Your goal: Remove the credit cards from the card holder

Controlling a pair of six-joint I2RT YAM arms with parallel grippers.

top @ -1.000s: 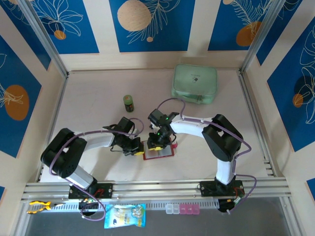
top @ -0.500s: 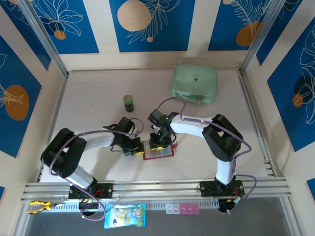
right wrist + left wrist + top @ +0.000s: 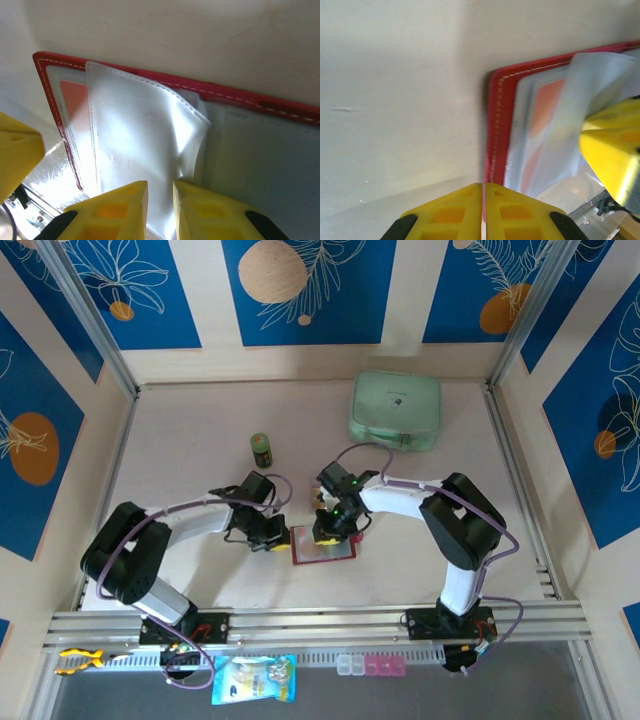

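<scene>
- Holder [image 3: 326, 551] lies open on the table, lower centre of the top view.
- Left gripper [image 3: 483, 194] is clamped tight on its red left edge.
- Right gripper [image 3: 160, 194], nearly closed, closes in on a clear sleeve [image 3: 145, 135]; an orange card [image 3: 74, 97] sits inside.

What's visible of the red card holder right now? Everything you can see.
The card holder lies open and flat on the table, front centre. Red leather-like cover with pale edge stitching; greyish clear sleeves inside. An orange card shows through one sleeve, tucked in. The left gripper pinches the cover's edge; the right gripper is closing on a sleeve leaf, lifted and curled.
</scene>
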